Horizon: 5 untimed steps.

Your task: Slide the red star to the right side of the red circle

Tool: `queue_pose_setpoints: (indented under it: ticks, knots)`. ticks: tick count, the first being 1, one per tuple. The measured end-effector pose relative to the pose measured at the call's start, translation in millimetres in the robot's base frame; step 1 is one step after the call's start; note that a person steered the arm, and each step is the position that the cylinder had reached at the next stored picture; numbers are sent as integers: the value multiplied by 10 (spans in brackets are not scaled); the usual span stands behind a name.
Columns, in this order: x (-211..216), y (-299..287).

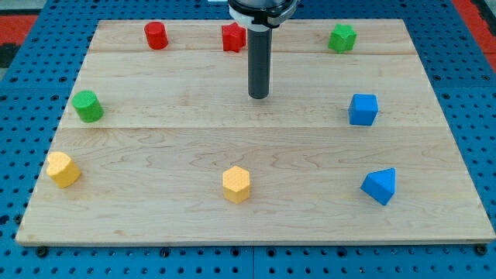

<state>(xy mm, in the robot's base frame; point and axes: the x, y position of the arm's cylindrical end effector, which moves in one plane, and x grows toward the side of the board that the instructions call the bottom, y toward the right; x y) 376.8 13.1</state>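
Near the surface's [155, 139] top edge, my tip [258, 96] is hovering just below the red star [232, 37], right of it. No hand is showing, only the rod. The red circle [156, 36] is sitting well left. I'd be circling to the star's right face, then nudging leftward gently. The star is looking small, chunky, just left of the rod.

Red circle [156, 36], red star [232, 37], green blocks [342, 37], blue cube [363, 109], yellow hexagon [236, 184], pale wooden board [170, 147]
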Motion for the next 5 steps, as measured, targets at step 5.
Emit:
queue_pose_setpoints:
  ticks: [5]
  knots:
    - [-1055, 91]
